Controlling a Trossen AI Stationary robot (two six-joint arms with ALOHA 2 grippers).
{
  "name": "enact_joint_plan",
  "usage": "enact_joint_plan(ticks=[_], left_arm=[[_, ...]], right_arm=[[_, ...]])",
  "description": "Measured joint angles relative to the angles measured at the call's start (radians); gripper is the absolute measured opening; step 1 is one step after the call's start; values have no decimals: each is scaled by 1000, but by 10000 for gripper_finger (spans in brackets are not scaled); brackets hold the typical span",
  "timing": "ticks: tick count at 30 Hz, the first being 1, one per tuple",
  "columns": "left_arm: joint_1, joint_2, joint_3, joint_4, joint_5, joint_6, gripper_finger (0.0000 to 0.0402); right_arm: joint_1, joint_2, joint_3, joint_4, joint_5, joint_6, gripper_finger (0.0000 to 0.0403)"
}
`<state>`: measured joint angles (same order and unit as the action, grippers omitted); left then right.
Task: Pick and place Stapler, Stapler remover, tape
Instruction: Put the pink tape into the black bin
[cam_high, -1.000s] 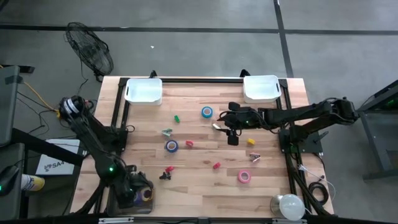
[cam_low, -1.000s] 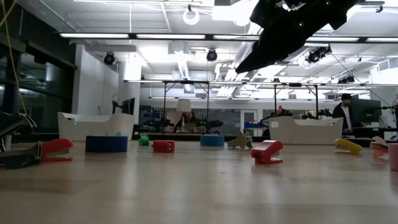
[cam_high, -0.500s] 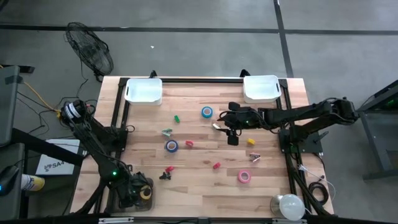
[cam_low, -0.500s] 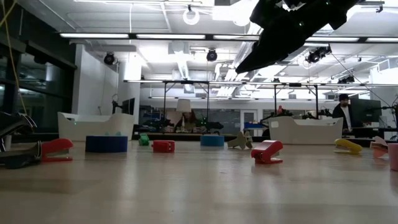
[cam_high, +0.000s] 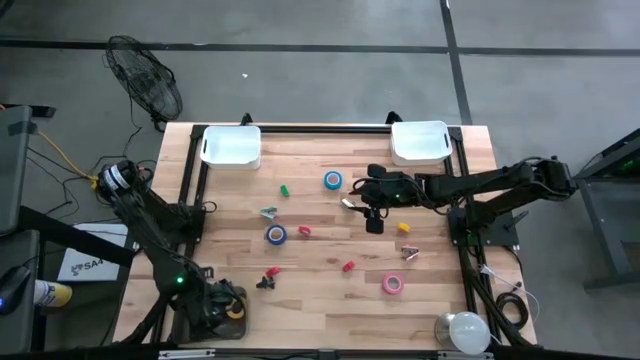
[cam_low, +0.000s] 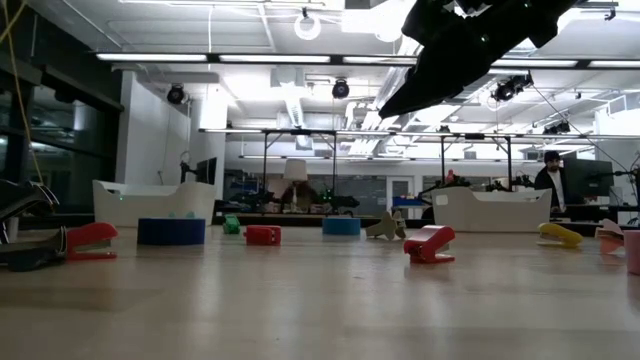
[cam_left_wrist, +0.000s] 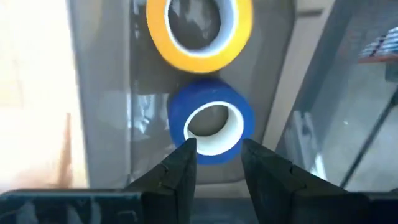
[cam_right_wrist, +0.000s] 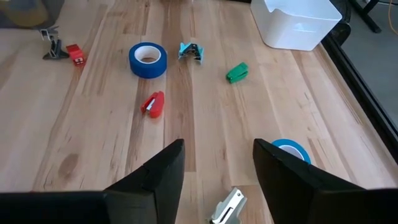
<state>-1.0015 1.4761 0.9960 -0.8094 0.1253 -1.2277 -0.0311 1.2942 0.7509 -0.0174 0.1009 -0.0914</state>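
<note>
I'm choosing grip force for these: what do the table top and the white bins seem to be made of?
The table top looks like pale wood with a matt finish: plank seams and grain show. The two white bins look like smooth moulded plastic, with rounded corners and a slight sheen, though I can't be sure.

We see a robotics lab in a large industrial hall: a wooden table (cam_high: 330, 290) stands on a bare concrete floor (cam_high: 320, 60), with two arms bolted to its black frame (cam_high: 325, 128). Beyond the table, long strip lights (cam_low: 250, 58) and exposed ducts (cam_low: 290, 105) run under a high ceiling. A person (cam_low: 549, 180) sits at a monitor (cam_low: 590, 178) at the far right. A floor fan (cam_high: 145, 78) and loose cables (cam_high: 55, 150) lie beside the rig.
</note>
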Motion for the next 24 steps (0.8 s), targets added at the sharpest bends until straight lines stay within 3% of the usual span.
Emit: enact_joint_plan(ticks=[8,14,20,24], left_arm=[[0,-1,208,-359,-270,23,124],[0,-1,272,-572,-515,28,124],[1,-2,271,-677,-824,94,124],[22,-2,271,-718,-1069,151,124]], right_arm=[[1,-12,0,-73,-56,7,181],[1,-78,0,-204,-89,60,181],[8,-142,0,-339,-226,176,180],[62,-156,0,-435,-234,242,174]])
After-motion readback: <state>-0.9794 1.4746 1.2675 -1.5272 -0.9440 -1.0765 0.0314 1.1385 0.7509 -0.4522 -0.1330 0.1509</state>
